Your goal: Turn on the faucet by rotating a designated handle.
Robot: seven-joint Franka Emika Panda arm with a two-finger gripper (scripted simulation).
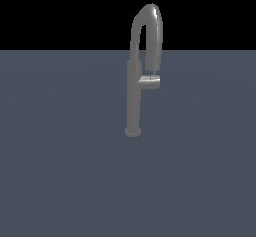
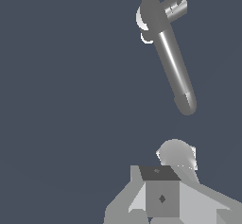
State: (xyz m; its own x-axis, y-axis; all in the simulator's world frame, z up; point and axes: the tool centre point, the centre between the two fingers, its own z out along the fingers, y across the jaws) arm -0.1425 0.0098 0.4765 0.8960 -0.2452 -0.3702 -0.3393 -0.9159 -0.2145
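Faucet (image 1: 134,91): plain grey metal, no lettering, brand or number to be read in either view.
Handle (image 1: 150,82): bare grey cylinder, no mark or sign.
Desk (image 1: 60,156): flat slate-blue surface, no text or label.
Hand (image 2: 162,197): grey housing in the wrist view carries one small dark diamond mark; it is no letter or numeral.
Readable text overall: none.

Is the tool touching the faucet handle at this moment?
Apart. The wrist view shows bare floor between the tool and the faucet; the handle stands untouched in the exterior view.
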